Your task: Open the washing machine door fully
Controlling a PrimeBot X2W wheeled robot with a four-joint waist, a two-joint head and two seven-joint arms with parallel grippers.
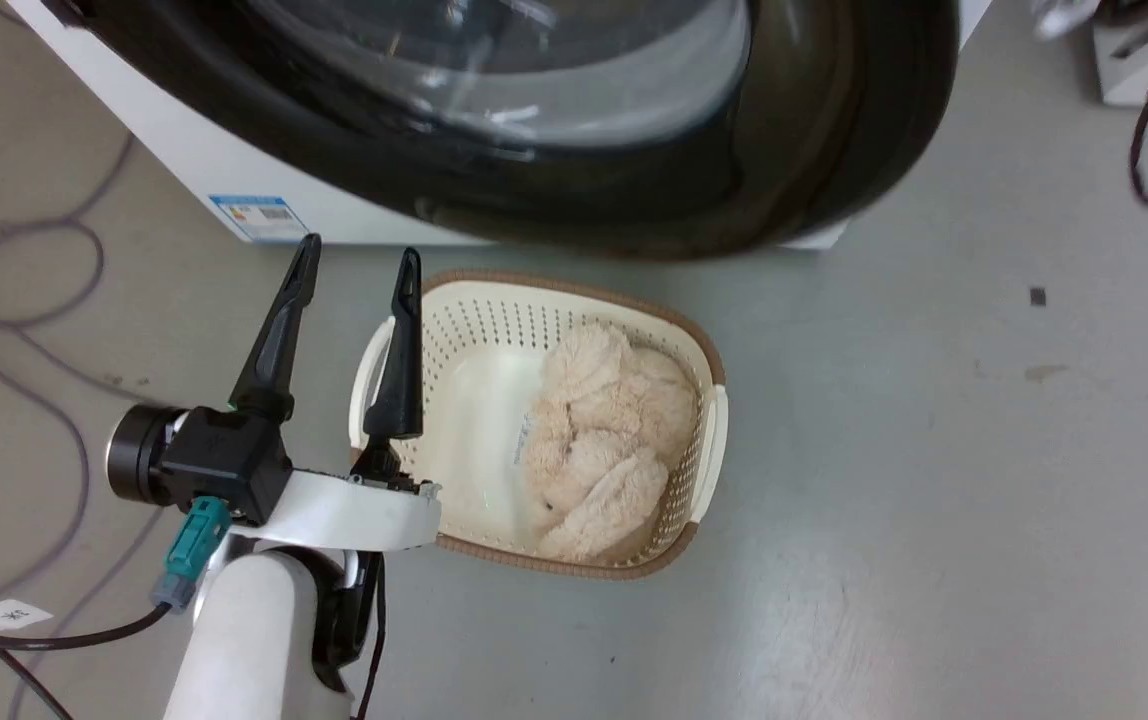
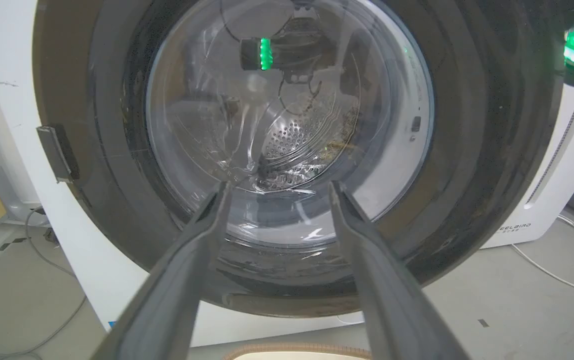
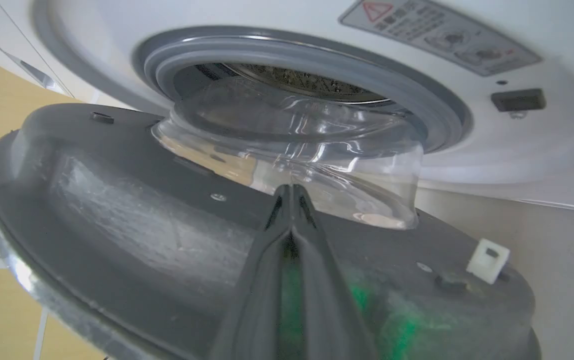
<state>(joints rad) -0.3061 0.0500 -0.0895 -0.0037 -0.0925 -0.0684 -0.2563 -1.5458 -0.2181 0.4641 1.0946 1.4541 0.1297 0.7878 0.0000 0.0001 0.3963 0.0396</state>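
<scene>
So, a cream laundry basket (image 1: pixel 714 430) sits on the floor right under the washing machine door (image 1: pixel 834 130), with a fluffy beige plush thing (image 1: pixel 599 440) inside. Cables (image 1: pixel 24 300) loop on the floor nearby. The door stands partly swung out from the white washing machine (image 1: pixel 184 150). The left gripper (image 1: pixel 359 252) has its fingers spread and empty by the basket. The right gripper (image 3: pixel 292 187) has its fingers pressed together, empty, at the door's inner face.

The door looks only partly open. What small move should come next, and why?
Probably push the washing machine door further outward with the shut right claw: it points at the door's inner side, which stands close to the grey gasket.
</scene>
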